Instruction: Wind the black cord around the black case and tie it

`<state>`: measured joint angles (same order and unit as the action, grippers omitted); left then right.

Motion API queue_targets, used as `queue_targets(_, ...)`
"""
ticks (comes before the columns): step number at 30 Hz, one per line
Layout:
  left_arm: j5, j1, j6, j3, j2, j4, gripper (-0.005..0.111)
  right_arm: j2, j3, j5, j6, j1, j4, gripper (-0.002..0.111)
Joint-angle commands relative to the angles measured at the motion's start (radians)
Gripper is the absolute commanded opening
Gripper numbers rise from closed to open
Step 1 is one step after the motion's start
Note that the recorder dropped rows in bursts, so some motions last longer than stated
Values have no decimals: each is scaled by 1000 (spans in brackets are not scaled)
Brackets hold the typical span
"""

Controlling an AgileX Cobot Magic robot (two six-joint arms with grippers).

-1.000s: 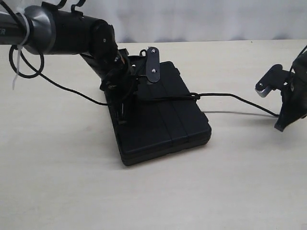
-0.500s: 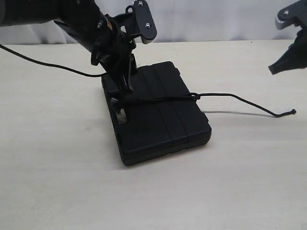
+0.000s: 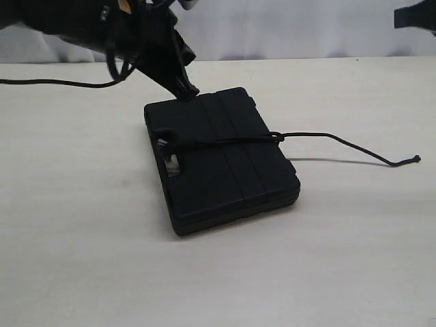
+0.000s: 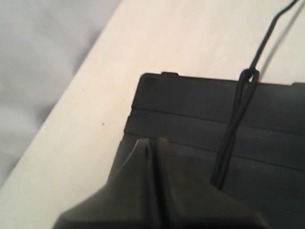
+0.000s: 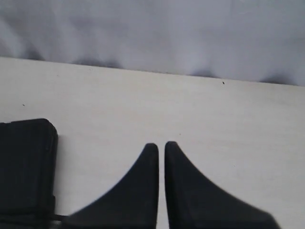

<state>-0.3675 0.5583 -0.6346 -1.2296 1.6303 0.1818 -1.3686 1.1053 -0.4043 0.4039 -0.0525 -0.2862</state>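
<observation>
My left gripper [image 4: 153, 145] has its jaws pressed together on nothing, tips raised well above the black case [image 3: 225, 163]. My right gripper [image 5: 161, 151] shows a bare slit, also empty. The black cord [image 3: 225, 142] lies across the case lid, its tail trailing over the table [image 3: 82, 238].

Right hand [image 3: 417, 16] mostly off-frame, exterior view

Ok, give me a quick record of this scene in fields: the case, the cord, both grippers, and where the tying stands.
black case: flat on the table, lid up
black cord: one band across the lid; knot at the case's right edge in the exterior view; tail lying on the table, ending in a knotted tip
left gripper: jaws together, empty, raised well above the case; touching nothing
right gripper: jaws together, empty, high and clear of the cord
task state: cord looks wrapped and knotted
</observation>
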Motion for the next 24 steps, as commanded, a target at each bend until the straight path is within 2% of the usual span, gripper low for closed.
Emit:
queue_targets(1, 165, -2, 33, 115, -162, 22, 0, 53, -1, -5, 38, -3, -76, 4)
queue_targets(6, 263, -2, 37, 238, -348, 22, 0, 127, -1, -23, 86, -3, -167, 4)
queue_targets(12, 441, -2, 91, 407, -582, 22, 0, 241, -3, -68, 194, -3, -314, 4)
queue_targets(19, 461, -2, 91, 497, -801, 72, 0, 403, -13, -123, 238, -3, -384, 4)
queue_targets(24, 511, -2, 100, 577, -912, 108, 0, 561, -95, -48, 240, -3, -441, 4)
